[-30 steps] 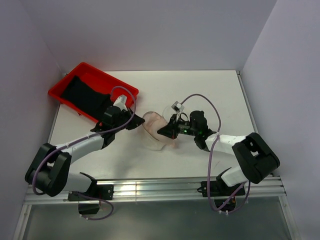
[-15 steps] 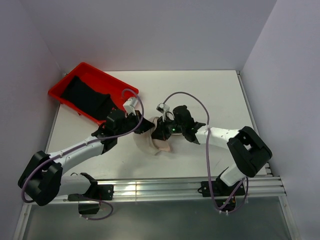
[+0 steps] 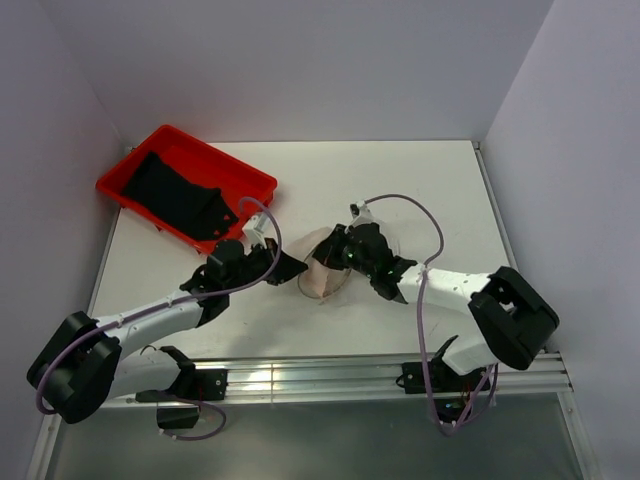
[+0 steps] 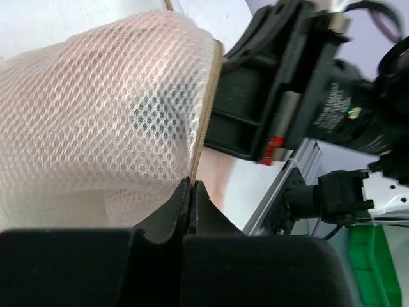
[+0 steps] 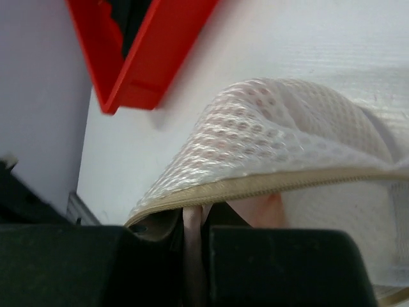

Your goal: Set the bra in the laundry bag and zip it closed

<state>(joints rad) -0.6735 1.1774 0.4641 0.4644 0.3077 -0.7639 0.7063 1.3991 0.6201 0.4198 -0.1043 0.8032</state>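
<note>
The laundry bag [image 3: 322, 273], white mesh with a beige zipper edge, lies mid-table between both grippers. Pale pink bra fabric [image 5: 263, 208] shows under the bag's open zipper edge [image 5: 281, 182] and through the mesh. My left gripper [image 3: 291, 267] is shut on the bag's zipper edge; in the left wrist view its closed tips [image 4: 192, 183] pinch the beige tape below the mesh [image 4: 96, 115]. My right gripper [image 3: 335, 251] is at the bag's far right rim. In the right wrist view it [image 5: 192, 216] is shut on a pink strip of the bra at the opening.
A red plastic tray [image 3: 118, 180] holding a black cloth [image 3: 175, 192] stands at the back left, its corner also in the right wrist view [image 5: 150, 61]. The purple walls enclose the white table [image 3: 440, 190]. The right arm's body [image 4: 300, 96] sits to the right of the bag.
The bag has gone from a bunched, hanging shape to an open round one. My left gripper has moved toward the near right. My right gripper has moved slightly toward the far side.
</note>
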